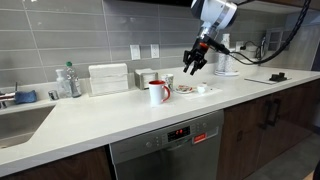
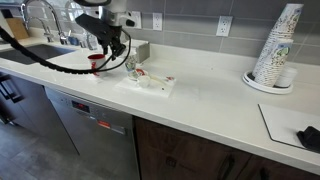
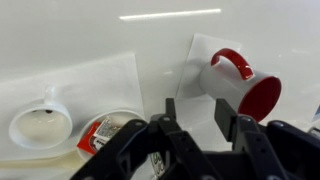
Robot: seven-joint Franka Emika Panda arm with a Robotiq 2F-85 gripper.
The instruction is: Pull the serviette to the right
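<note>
The white serviette [image 1: 200, 92] lies flat on the white counter with a small white cup [image 3: 40, 124] and a red-and-white packet [image 3: 104, 134] on it. It also shows in an exterior view [image 2: 156, 84] and in the wrist view [image 3: 95, 82]. A red-and-white mug [image 1: 158, 92] stands beside it, also seen in the wrist view [image 3: 244, 88]. My gripper [image 1: 191, 64] hangs open and empty above the serviette's edge near the mug. It also shows in an exterior view [image 2: 115, 55] and in the wrist view [image 3: 197, 108].
A white box [image 1: 108, 78], a bottle [image 1: 68, 80] and a sink [image 1: 18, 120] are along the counter. A dishwasher [image 1: 165, 150] sits below. A stack of paper cups [image 2: 278, 50] stands on a plate. A small grey box stands by the wall.
</note>
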